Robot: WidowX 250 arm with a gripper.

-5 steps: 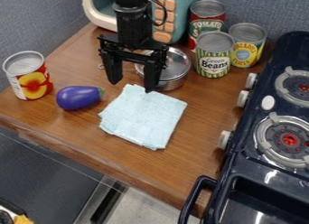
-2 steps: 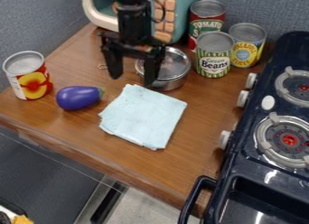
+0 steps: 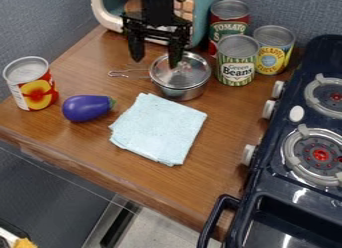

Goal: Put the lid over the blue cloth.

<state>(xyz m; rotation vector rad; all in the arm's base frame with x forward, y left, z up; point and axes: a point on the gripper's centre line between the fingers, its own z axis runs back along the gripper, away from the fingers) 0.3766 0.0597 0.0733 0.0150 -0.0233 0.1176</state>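
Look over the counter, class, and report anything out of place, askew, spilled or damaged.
Nothing looks spilled or damaged; the lid sits on the pot. Only the blue cloth is slightly untidy, its folded layers uneven at the left corner.

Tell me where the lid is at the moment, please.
In the camera view, the lid sits on the metal pot, just behind the blue cloth and to the left of the green-striped can.
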